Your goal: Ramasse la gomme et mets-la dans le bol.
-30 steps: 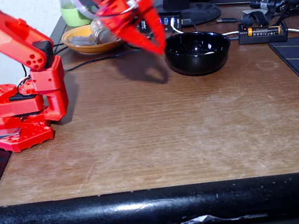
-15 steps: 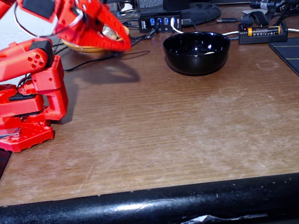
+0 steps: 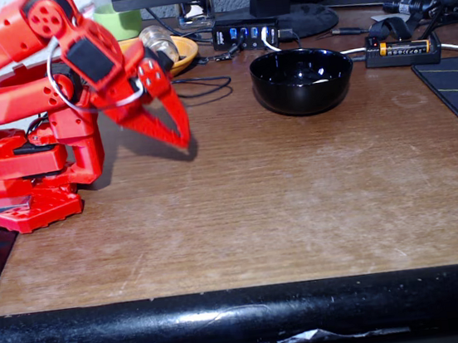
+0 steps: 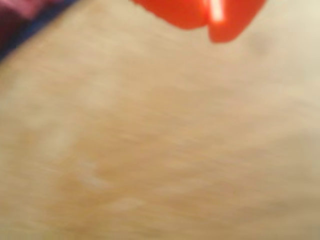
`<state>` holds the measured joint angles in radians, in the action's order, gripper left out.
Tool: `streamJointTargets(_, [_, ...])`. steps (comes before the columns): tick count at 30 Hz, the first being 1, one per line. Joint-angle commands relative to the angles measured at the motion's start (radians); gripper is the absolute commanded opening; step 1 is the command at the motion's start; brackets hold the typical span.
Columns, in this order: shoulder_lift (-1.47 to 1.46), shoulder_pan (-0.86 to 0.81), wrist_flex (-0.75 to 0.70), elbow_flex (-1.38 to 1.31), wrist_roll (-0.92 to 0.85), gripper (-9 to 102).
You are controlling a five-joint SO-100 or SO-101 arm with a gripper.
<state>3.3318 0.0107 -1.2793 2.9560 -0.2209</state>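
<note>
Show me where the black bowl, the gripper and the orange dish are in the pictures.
black bowl (image 3: 304, 95): fixed view, front outer wall.
gripper (image 3: 183, 139): fixed view, at the tips of the red fingers.
orange dish (image 3: 185, 53): fixed view, right part of its rim.

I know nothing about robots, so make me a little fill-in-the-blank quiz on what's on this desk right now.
1. The round bowl on the wooden table is coloured ____.
2. In the fixed view, the red pincer is to the ____ of the bowl.
3. The pincer's tips point ____ toward the tabletop.
4. The battery behind the bowl is orange and ____.

Missing words: black; left; down; black
</note>
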Motion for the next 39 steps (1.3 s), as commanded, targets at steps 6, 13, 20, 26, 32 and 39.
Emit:
streamJointTargets(6, [-0.005,0.057,0.020,0.107,0.014,-6])
streamJointTargets(13, [-0.005,0.074,0.051,0.138,0.009,-6])
streamJointTargets(20, [-0.005,0.072,0.055,0.140,0.025,-5])
streamJointTargets(26, [-0.005,0.072,0.058,0.140,0.029,-5])
streamJointTargets(32, [-0.005,0.072,0.058,0.140,0.028,-6])
streamJointTargets(39, [-0.005,0.072,0.058,0.140,0.028,-6])
